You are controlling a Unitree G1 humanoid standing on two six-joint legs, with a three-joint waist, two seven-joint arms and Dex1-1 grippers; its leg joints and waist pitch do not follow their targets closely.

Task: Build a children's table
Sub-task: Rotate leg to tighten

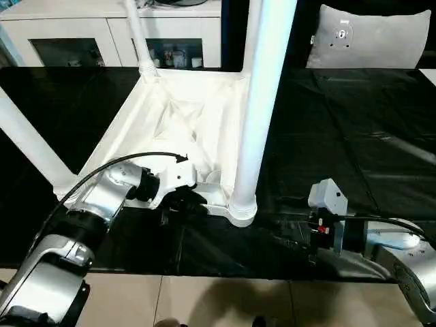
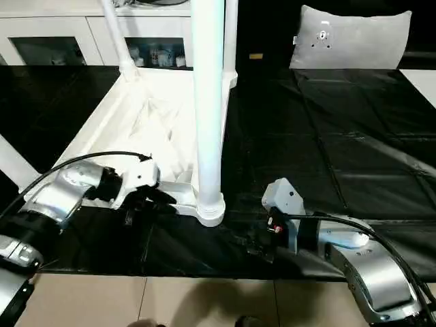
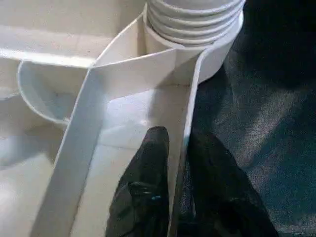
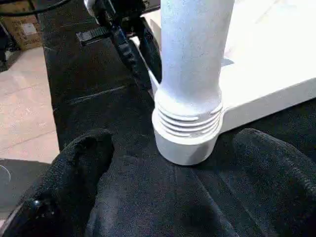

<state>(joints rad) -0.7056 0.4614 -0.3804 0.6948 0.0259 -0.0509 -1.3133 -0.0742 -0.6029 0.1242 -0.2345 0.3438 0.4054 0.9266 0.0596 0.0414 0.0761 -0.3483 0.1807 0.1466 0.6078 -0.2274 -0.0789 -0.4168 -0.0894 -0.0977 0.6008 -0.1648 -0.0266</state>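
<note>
The children's table (image 1: 177, 116) lies upside down on the black-covered table (image 1: 354, 129), legs up. The left hand (image 3: 175, 163) is clamped on its near rim beside a corner leg (image 1: 262, 102) — the right hand (image 4: 168, 177) gapes wide just short of that leg's socket.

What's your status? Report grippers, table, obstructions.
Left gripper fingers pinching the upturned table's near rim. Right gripper open, facing the near corner leg, not touching. Four legs seated upright. Nothing between right gripper and leg.
</note>
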